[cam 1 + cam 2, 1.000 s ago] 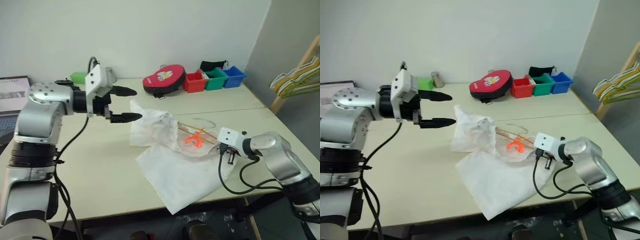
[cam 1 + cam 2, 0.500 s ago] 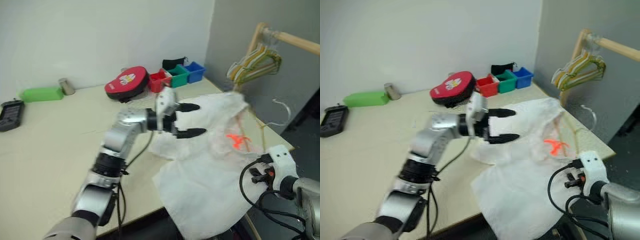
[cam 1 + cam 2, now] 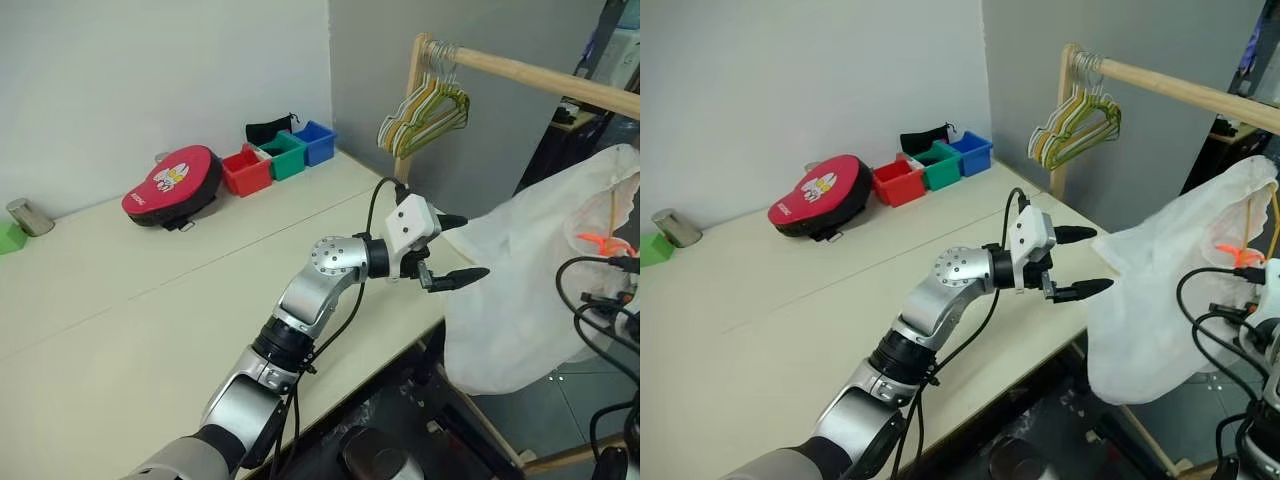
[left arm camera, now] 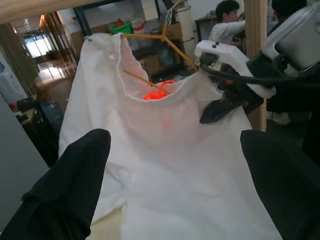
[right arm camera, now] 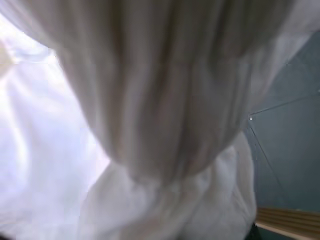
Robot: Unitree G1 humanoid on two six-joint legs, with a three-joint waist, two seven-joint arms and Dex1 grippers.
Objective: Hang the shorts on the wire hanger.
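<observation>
The white shorts [image 3: 520, 290] hang in the air just past the table's right edge, with the gathered waistband [image 4: 170, 97] uppermost. A thin yellow-orange wire hanger [image 4: 150, 37] runs inside the waist, next to an orange-red mark [image 3: 1232, 252]. In the left wrist view my right gripper [image 4: 215, 112] is shut on the waistband's edge. White fabric of the shorts [image 5: 160, 125] lies right in front of the right wrist camera. My left gripper [image 3: 470, 245] is open and level, pointing at the shorts with its fingertips close to the cloth and nothing between them.
A wooden rail [image 3: 530, 75] stands right of the table [image 3: 150, 290], carrying a bunch of yellow, green and white hangers [image 3: 425, 105]. A red round pouch [image 3: 172, 180] and red, green and blue bins [image 3: 283, 155] sit at the back. A person [image 4: 225, 20] is far behind.
The view has swung to the right. My right gripper has lifted the shorts and hanger off the table, out past its right edge. The open left gripper has followed them rightward.
</observation>
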